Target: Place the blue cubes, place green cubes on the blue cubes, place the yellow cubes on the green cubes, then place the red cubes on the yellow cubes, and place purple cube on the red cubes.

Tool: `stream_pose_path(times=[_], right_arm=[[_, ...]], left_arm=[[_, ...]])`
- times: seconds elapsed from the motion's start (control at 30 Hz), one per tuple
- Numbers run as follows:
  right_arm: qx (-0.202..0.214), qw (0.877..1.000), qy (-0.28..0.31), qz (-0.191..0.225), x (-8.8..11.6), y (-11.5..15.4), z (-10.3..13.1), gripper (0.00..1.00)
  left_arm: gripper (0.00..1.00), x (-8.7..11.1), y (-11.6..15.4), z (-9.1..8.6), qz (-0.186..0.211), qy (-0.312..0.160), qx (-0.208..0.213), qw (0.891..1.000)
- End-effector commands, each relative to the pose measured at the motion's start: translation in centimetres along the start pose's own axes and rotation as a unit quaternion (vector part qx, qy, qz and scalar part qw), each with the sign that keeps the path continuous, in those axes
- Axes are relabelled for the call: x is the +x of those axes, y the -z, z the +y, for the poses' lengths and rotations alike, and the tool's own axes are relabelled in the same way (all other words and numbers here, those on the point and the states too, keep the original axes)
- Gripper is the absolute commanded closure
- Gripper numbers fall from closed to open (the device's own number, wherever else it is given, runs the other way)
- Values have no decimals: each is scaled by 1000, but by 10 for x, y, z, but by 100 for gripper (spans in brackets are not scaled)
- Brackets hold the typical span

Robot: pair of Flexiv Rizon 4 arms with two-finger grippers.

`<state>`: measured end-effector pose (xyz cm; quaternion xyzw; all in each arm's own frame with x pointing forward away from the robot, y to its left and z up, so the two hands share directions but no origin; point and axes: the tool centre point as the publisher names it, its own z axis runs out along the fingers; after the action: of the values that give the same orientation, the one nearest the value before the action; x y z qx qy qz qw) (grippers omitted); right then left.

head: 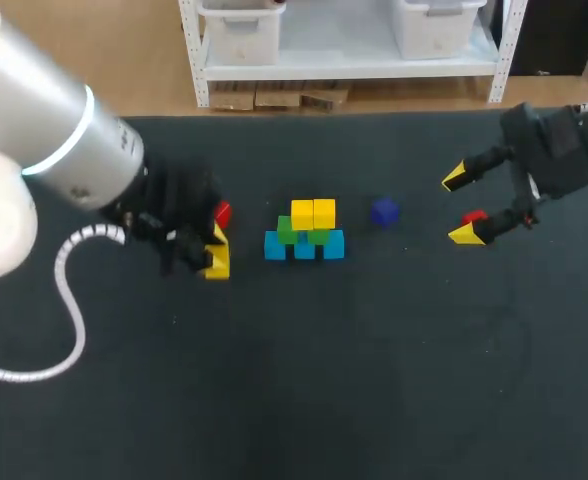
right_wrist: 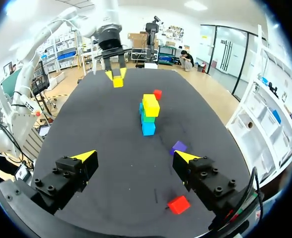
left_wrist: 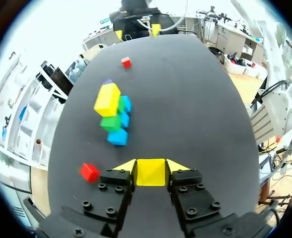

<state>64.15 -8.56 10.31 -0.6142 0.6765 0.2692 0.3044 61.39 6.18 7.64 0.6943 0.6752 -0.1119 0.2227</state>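
near the stack [head: 304, 238], the left pincer [left_wrist: 151, 166] is pinching a yellow cube [left_wrist: 151, 174], which is wanting a square, gentle set-down; the right pincer [head: 461, 206] is gaping.

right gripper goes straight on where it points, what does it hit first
Likely the near blue cube of the stack; the purple cube lies beside the line from the right gripper. Height unclear.

From above, the left hand [head: 217, 252] hides most of one red cube [head: 223, 212] and part of its yellow cube [head: 216, 264]; the right hand [head: 460, 206] half-covers another red cube [head: 474, 216].
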Motion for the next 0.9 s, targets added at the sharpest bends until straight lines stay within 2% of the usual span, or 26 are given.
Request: stream_pose_path(times=[0.03,0.47,0.9], right_arm=[[0,1000,0,-1,0,-1,-1,0],[0,1000,0,-1,0,-1,-1,0],[0,1000,0,-1,0,-1,-1,0]], left_arm=[[100,-8,-14,33,-3,-5,24,1000],[100,-30,-22,74,-11,-13,25,1000],[100,-44,-35,84,-16,-21,39,999]])
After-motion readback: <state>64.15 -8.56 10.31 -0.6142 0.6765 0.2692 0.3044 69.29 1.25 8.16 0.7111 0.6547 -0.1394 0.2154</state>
